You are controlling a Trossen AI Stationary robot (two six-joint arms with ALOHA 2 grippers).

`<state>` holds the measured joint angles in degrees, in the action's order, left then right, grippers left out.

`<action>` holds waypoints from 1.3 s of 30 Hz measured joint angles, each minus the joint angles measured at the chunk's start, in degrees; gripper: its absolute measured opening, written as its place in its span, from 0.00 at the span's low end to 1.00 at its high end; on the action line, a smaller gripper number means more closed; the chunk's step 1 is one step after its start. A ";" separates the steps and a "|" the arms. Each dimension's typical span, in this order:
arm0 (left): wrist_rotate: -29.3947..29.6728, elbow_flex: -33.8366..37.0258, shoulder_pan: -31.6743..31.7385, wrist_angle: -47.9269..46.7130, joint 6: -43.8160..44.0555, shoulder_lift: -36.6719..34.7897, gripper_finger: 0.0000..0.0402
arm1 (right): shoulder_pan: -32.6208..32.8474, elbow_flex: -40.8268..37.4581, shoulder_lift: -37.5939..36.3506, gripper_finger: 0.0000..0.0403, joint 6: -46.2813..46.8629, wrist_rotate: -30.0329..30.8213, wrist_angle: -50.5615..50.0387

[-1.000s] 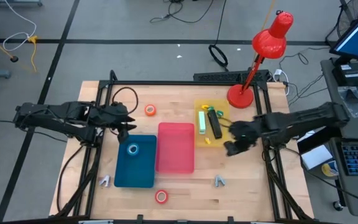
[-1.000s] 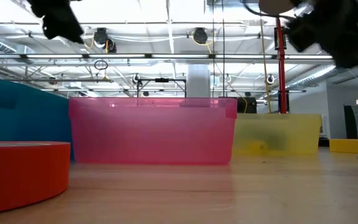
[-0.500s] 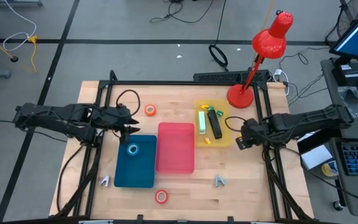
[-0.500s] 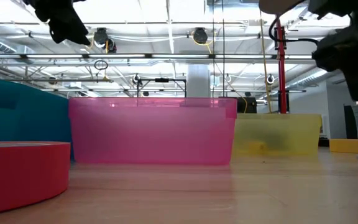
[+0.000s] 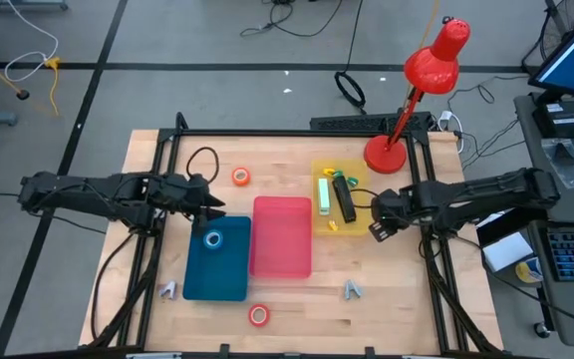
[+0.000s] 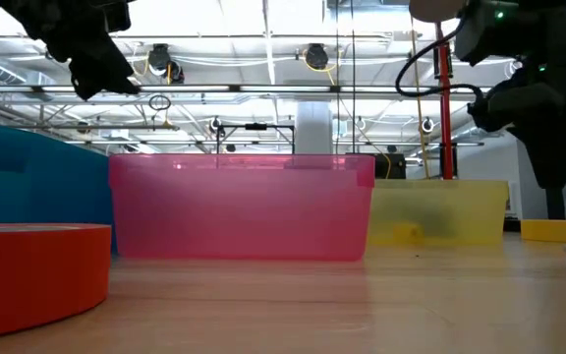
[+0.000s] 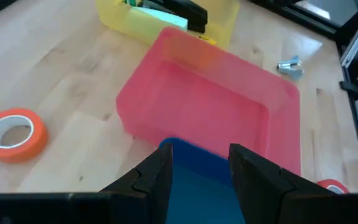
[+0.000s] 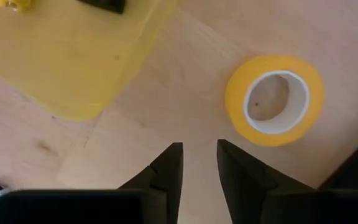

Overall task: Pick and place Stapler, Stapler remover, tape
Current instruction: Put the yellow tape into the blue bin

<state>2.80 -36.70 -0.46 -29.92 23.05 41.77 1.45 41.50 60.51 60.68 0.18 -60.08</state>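
The right gripper point(image 8: 197, 165) hovers over bare wood beside the yellow tape point(image 8: 273, 99), fingers slightly parted and empty. The left gripper point(image 7: 199, 174), parted and empty, hangs above the blue bin point(image 5: 217, 261) holding the blue tape point(image 5: 213, 238).

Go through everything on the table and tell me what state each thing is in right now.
blue tape: lying flat in the blue bin.
pink bin: empty.
yellow bin: holds stapler.
orange tape: flat on table.
red-orange tape: flat on table.
yellow tape: flat on table.
left gripper: open, empty.
right gripper: open, empty.
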 joint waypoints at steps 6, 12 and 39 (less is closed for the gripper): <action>-0.30 0.49 0.56 -0.02 -0.77 -3.96 0.40 | -2.18 0.00 1.38 0.22 -4.73 0.15 0.02; -0.23 0.49 0.56 -0.74 -1.53 -5.88 0.40 | -4.15 0.00 1.34 0.22 -5.99 1.47 0.07; -0.28 0.49 0.56 -2.02 -2.39 -5.92 0.40 | -7.47 0.00 1.34 0.45 -9.30 0.19 -2.77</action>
<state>2.52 -36.21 0.10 -31.94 20.67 35.86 -6.02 41.50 61.84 51.37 0.37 -62.85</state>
